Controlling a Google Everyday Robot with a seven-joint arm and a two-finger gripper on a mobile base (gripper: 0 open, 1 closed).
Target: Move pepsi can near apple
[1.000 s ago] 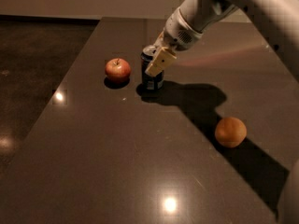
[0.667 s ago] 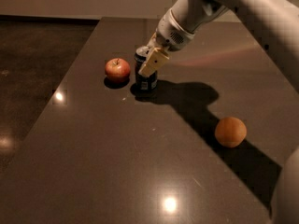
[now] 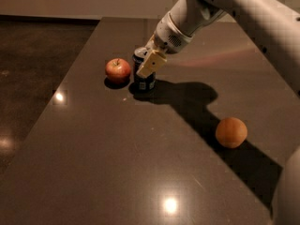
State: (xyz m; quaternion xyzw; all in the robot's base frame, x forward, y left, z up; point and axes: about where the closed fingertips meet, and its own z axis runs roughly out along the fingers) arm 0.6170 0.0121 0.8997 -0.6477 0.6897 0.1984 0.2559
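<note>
The pepsi can, dark blue with a silver top, stands upright on the dark table just right of the red apple, a small gap between them. My gripper reaches in from the upper right and is opening at the pepsi can, with a pale finger across its upper front. The other finger is hidden behind the can.
An orange round fruit lies at the right of the table, well away from the can. The arm's shadow runs between them. The table's left edge drops to a dark floor.
My gripper has carried the pepsi can leftward, so it now stands closer to the apple. The apple and the orange fruit have not moved.
</note>
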